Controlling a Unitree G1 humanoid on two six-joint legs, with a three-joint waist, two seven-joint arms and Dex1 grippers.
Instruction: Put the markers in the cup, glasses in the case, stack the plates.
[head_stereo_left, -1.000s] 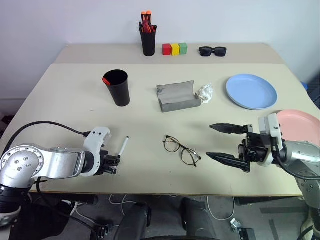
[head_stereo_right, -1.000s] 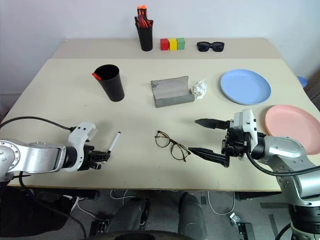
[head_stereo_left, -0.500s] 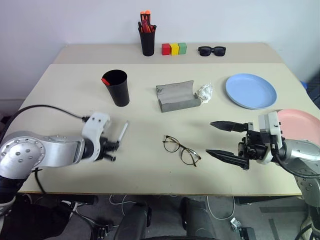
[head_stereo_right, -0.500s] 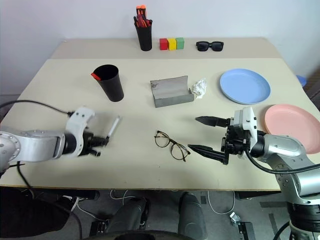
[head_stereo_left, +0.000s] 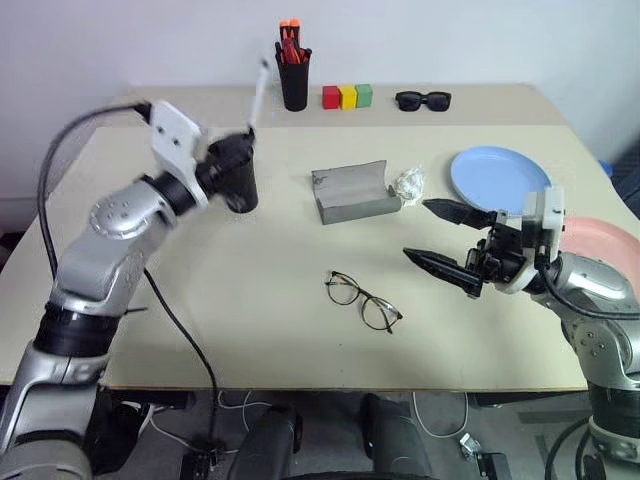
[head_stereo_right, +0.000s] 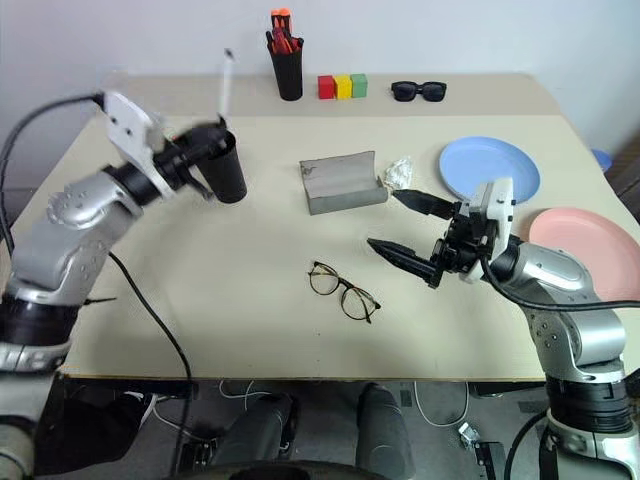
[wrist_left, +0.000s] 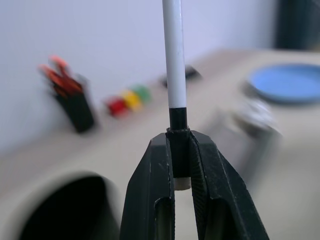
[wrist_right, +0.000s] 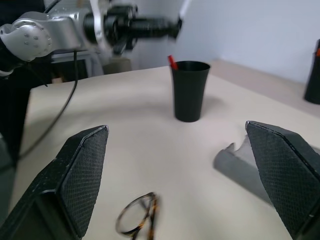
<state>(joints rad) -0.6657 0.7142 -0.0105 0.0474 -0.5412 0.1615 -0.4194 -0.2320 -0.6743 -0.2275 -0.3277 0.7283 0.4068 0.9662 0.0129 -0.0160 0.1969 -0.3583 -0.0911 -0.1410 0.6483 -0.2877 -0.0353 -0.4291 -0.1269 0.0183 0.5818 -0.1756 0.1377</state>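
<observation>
Left hand (wrist_left: 178, 150) raised beside cup (head_stereo_left: 237, 180), white marker (head_stereo_left: 259, 92) upright

So the table (head_stereo_left: 200, 300) is a plain beige top that takes up most of the frame. Along the back edge, upper middle, there's a black pen holder (head_stereo_left: 295, 84) stuffed with orange-capped pens, then red, yellow and green blocks (head_stereo_left: 348, 97) in a row just right of it, then chunky black sunglasses (head_stereo_left: 423, 100). The black cup (head_stereo_left: 238, 180) stands upper left of centre. The open grey case (head_stereo_left: 352, 193) sits dead centre with a crumpled white wad (head_stereo_left: 408, 184) touching its right end. The blue plate (head_stereo_left: 500, 180) is at right, the pink plate (head_stereo_left: 600, 240) lower at the right edge. The wire glasses (head_stereo_left: 363, 300) lie folded, lower centre.
</observation>
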